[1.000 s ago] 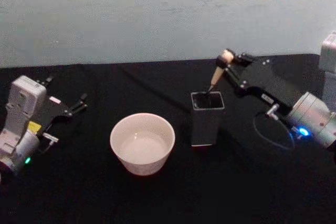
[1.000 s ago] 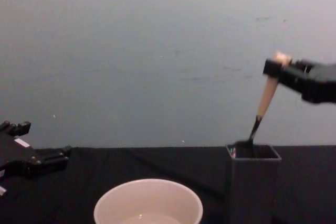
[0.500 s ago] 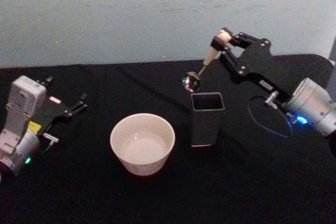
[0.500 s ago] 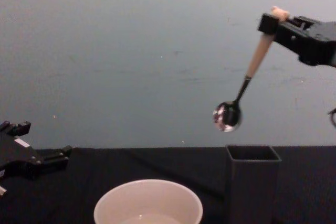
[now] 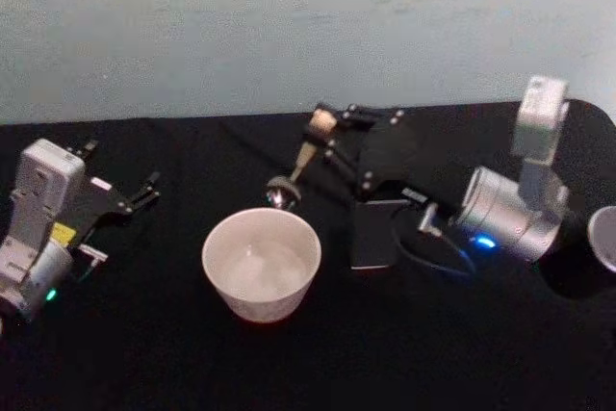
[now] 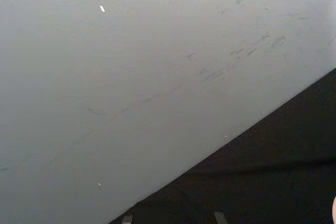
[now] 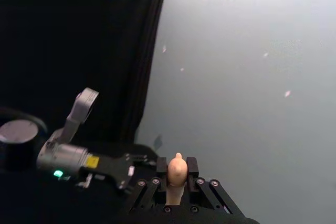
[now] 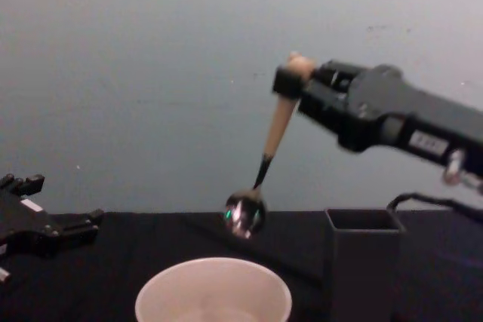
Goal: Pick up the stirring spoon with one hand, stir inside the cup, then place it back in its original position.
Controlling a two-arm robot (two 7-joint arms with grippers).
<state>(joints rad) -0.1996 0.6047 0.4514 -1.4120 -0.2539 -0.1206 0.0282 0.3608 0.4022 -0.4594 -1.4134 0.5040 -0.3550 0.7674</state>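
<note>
Clamping the handle top, the right gripper (image 5: 324,124) fingers hold the stirring spoon (image 5: 298,163) tilted, bowl low-left, by the far rim of the cup (image 5: 260,305); left gripper (image 5: 121,165) parked, fingers apart.

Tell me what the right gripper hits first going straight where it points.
Likely nothing but the wall: the right gripper, shut on the spoon, points left and slightly up, above the cup and the parked left gripper. Depth is unclear.

The small stirring spoon (image 8: 272,145) has a mirror-shiny metal bowl and a matt beige handle. The wide cream-white cup (image 5: 260,297) looks smooth, the black tablecloth (image 5: 433,353) matt.
</note>
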